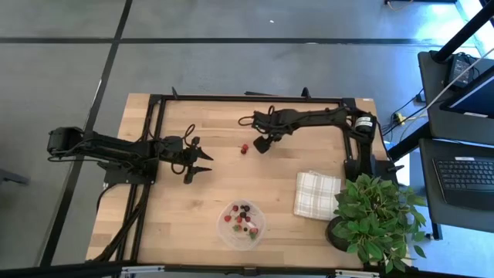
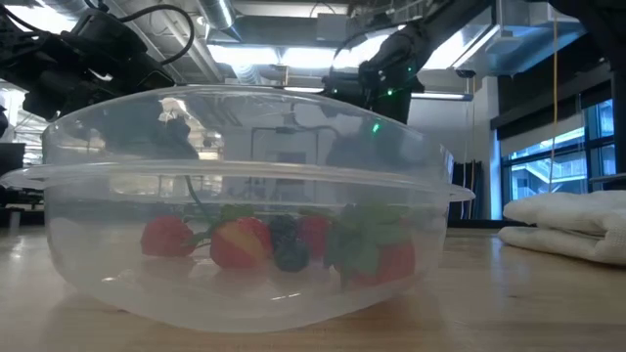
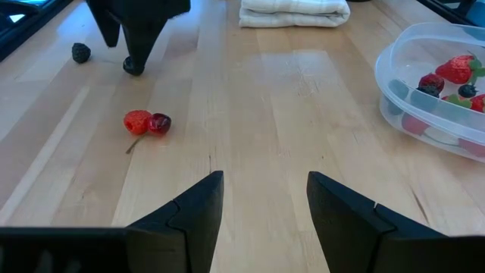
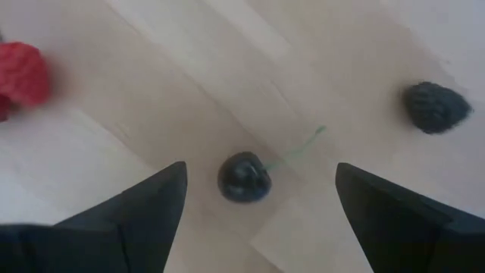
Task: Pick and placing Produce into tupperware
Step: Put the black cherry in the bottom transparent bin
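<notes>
1. High view: the left gripper (image 1: 199, 164) is seen left of centre with its fingers spread and nothing between them. The right gripper (image 1: 262, 144) is seen above centre, low over the table (image 1: 177, 224). Two red pieces of produce (image 1: 244, 148) lie just left of it. The tupperware (image 1: 241, 224) sits at lower centre, with red, dark and green pieces inside. A folded checked cloth (image 1: 316, 194) lies to its right, and a potted plant (image 1: 378, 212) stands at lower right.

2. Low view: the frame is filled by the clear tupperware (image 2: 245, 196). Only here are its contents seen from the side: strawberries, dark berries and green leaves on its floor. The cloth (image 2: 567, 227) is seen at the right edge.

3. Left wrist view: the left gripper's own fingers (image 3: 189, 216) stand apart, empty. A raspberry touching a red cherry (image 3: 147, 122) lies at centre left. A blackberry (image 3: 81, 52) lies at upper left, unseen from above.

4. Right wrist view: the right gripper (image 4: 258, 201) is released wide. A dark cherry (image 4: 244, 177) with a green stem lies between its fingertips, untouched.
</notes>
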Tool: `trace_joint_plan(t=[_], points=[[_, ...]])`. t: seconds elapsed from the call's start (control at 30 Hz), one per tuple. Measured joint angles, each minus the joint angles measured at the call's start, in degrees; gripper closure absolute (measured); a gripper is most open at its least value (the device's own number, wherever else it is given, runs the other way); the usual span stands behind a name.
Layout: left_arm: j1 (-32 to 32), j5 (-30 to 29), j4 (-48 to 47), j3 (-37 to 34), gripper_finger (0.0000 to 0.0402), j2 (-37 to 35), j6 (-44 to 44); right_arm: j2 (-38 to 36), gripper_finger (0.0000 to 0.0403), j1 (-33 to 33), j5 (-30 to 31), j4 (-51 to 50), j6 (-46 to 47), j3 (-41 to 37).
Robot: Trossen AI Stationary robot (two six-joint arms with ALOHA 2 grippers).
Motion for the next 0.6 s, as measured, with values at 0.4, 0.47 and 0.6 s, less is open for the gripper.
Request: trace_joint_plan(t=[0.4, 0.47, 0.6], points=[[0.0, 0.0, 0.0, 0.0, 0.0217, 0.0, 0.0, 3.1, 0.0066, 0.0, 0.0, 1.8, -1.6, 0.0], [0.0, 0.0, 0.0, 0.0, 0.0217, 0.0, 0.0, 3.1, 0.0066, 0.0, 0.0, 1.8, -1.7, 0.0], [0.0, 0.0, 0.0, 0.0, 0.0217, 0.0, 0.0, 3.1, 0.0066, 0.0, 0.0, 1.8, -1.5, 0.0]])
